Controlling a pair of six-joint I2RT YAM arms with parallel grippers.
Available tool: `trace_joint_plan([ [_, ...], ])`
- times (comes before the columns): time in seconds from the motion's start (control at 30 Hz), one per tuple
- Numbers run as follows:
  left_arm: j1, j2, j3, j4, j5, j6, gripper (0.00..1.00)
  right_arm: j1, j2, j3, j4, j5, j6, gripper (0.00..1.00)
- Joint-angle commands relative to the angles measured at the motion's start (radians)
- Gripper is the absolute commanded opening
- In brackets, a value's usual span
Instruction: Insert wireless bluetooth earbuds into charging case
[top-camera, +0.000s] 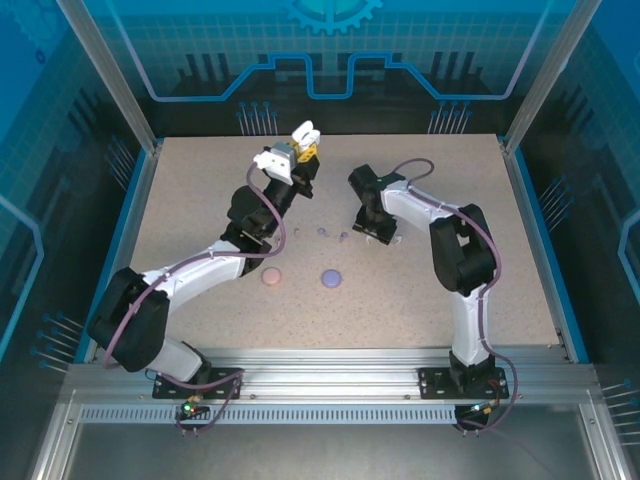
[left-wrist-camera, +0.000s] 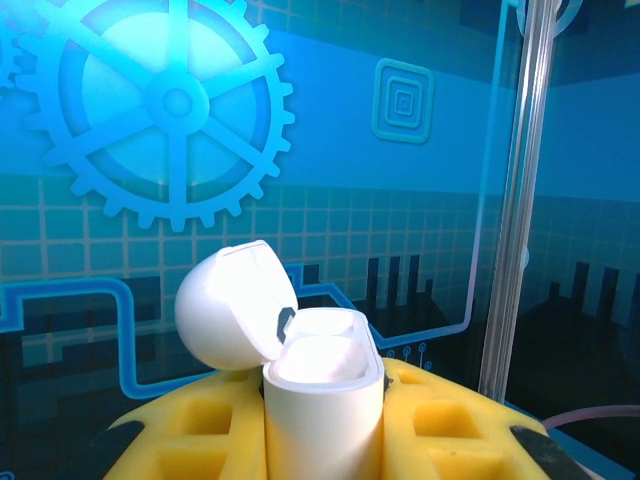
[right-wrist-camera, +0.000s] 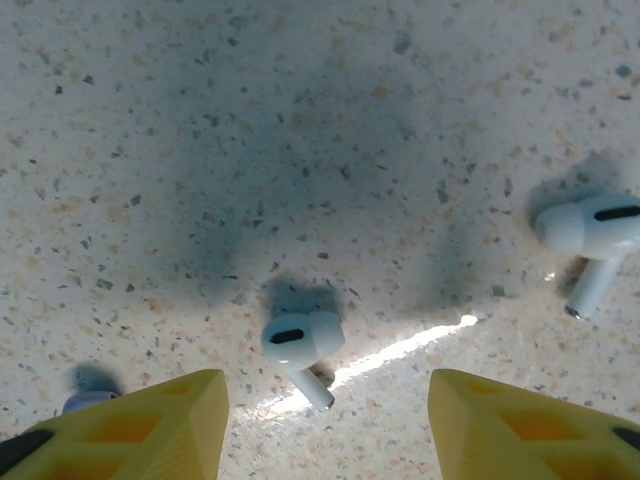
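Note:
My left gripper (left-wrist-camera: 322, 435) is shut on a white charging case (left-wrist-camera: 322, 400), held upright with its lid (left-wrist-camera: 232, 305) flipped open to the left. The top view shows this case (top-camera: 303, 140) raised above the far middle of the table. My right gripper (right-wrist-camera: 330, 420) points down at the table, open, its yellow fingertips (right-wrist-camera: 150, 425) on either side of a white earbud (right-wrist-camera: 300, 345) that lies on the surface, clear of both. A second white earbud (right-wrist-camera: 592, 235) lies to the right. From above, the right gripper (top-camera: 375, 232) hovers mid-table.
A closed pink case (top-camera: 271, 276) and a closed purple case (top-camera: 331, 277) lie near the table's middle. Two small purple earbuds (top-camera: 322, 231) rest just left of the right gripper; one purple piece (right-wrist-camera: 88, 400) peeks beside its left finger. A blue patterned wall (left-wrist-camera: 400, 150) stands behind.

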Motion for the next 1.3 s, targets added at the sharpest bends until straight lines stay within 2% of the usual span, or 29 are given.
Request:
trace_joint_plan([
  [0.0, -0.001, 0.004, 0.011, 0.064, -0.015, -0.002, 0.0, 0.01, 0.032, 0.049, -0.024, 0.041, -0.05, 0.55],
  [0.67, 0.0, 0.004, -0.001, 0.068, 0.007, -0.013, 0.0, 0.008, 0.091, 0.033, 0.031, 0.001, -0.131, 0.52],
  [1.27, 0.0, 0.004, 0.0, 0.056, 0.025, -0.028, 0.0, 0.005, 0.07, -0.043, 0.082, -0.012, -0.141, 0.46],
])
